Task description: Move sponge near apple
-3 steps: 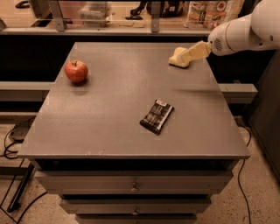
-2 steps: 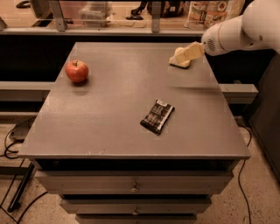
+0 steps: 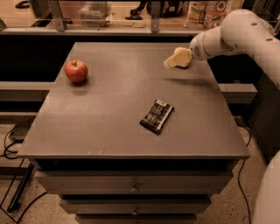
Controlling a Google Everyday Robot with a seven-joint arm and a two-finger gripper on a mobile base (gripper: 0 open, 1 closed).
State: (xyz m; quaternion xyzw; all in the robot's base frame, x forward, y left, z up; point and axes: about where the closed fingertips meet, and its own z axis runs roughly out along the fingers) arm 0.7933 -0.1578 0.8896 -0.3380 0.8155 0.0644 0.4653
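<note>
Several drawer fronts (image 3: 133,188) stack beneath the near edge of the grey table (image 3: 105,135), and dark cables (image 3: 11,142) trail over the speckled floor at the lower left. On the tabletop, nearest the front and a little right of centre, lies a dark striped snack wrapper (image 3: 156,116), flat and set at a slant.

Farther back on the left side sits the apple (image 3: 76,71), red, upright with its short stem up, close to the table's left edge and well apart from everything else.

Across from it, over the far right part of the table, is my gripper (image 3: 180,57), at the end of my white arm (image 3: 236,33), which reaches in from the right. My cream-coloured fingers are open over the sponge (image 3: 170,63), a pale yellow block that sticks out to the left of them. The sponge rests on the surface. Between the sponge and the apple lies a wide stretch of tabletop.

Behind the table runs a ledge with a rail (image 3: 131,30), and beyond it stand some printed packets (image 3: 210,11) at the upper right.
</note>
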